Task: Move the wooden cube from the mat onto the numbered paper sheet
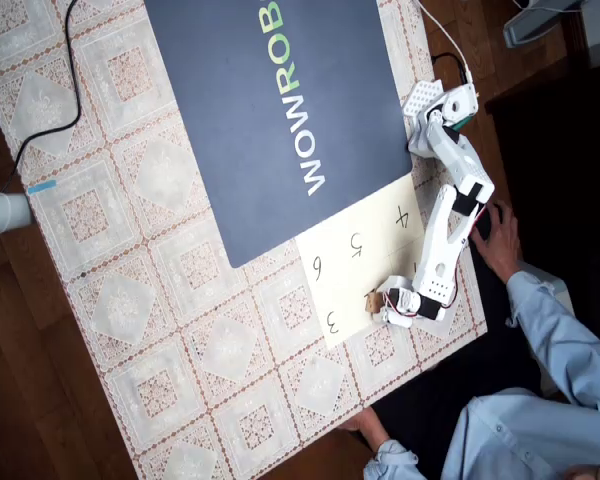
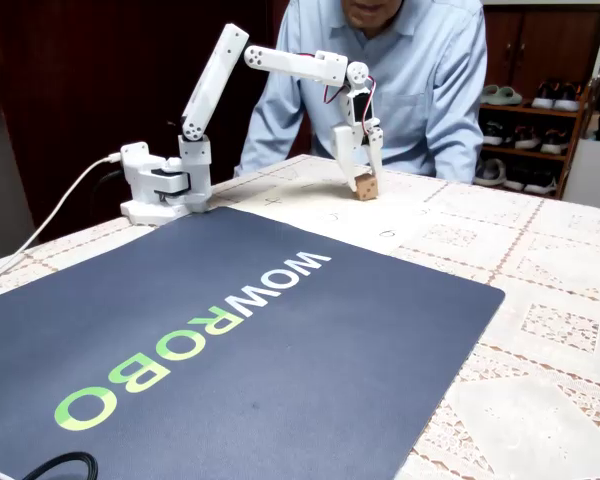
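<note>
Gripper (image 2: 363, 178) pointing down, fingers closed around the wooden cube (image 2: 366, 187). Cube sits at the paper sheet (image 1: 355, 262), near the 3 end in the overhead view; can't tell if it touches the sheet. Mat (image 2: 230, 350) beside the sheet, on the lace tablecloth (image 1: 140, 250).
</note>
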`<state>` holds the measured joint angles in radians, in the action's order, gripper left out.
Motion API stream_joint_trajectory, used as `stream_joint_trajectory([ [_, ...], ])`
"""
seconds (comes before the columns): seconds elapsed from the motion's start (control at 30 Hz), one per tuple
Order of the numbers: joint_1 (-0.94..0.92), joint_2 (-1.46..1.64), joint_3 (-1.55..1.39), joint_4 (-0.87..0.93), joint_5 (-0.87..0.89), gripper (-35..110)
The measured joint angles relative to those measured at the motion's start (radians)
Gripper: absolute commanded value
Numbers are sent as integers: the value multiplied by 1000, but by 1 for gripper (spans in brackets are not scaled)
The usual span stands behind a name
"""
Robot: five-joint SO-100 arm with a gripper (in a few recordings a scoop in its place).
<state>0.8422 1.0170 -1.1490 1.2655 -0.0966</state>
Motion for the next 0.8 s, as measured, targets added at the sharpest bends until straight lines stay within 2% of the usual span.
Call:
stream_joint_trajectory([
  [0.17,-9,20,-35,-3,3,3],
  [0.27,-23,26,-52,-2,17,20],
  [0.43,-21,46,-72,-11,112,36],
  [0.67,-17,155,-160,-25,137,35],
  [0.8,-21,367,-307,-12,97,23],
])
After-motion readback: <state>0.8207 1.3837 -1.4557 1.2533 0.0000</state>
